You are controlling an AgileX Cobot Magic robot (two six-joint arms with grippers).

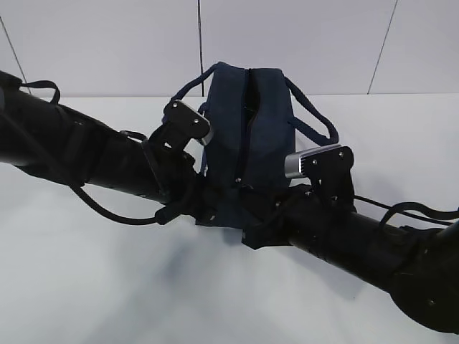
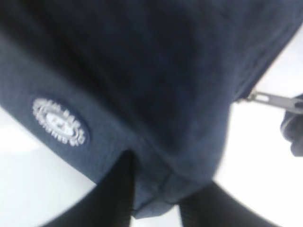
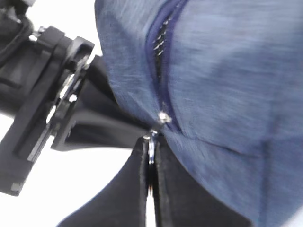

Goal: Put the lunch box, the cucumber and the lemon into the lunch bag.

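The navy lunch bag (image 1: 240,122) stands in the middle of the table, its top zipper (image 1: 248,107) running toward me. Both arms meet at its near end. My left gripper (image 2: 156,198) has a fold of the bag's lower corner (image 2: 189,179) between its two fingers, which are closing on the fabric. My right gripper (image 3: 151,149) is shut on the silver ring pull (image 3: 151,141) at the zipper's end (image 3: 163,117). That pull (image 2: 267,99) also shows at the right edge of the left wrist view. The lunch box, the cucumber and the lemon are out of view.
The bag's loop handles (image 1: 315,118) hang out to either side. A white logo patch (image 2: 59,121) marks its side panel. The left arm's wrist (image 3: 47,109) sits close beside the right gripper. White table (image 1: 107,287) lies all around, with a pale wall behind.
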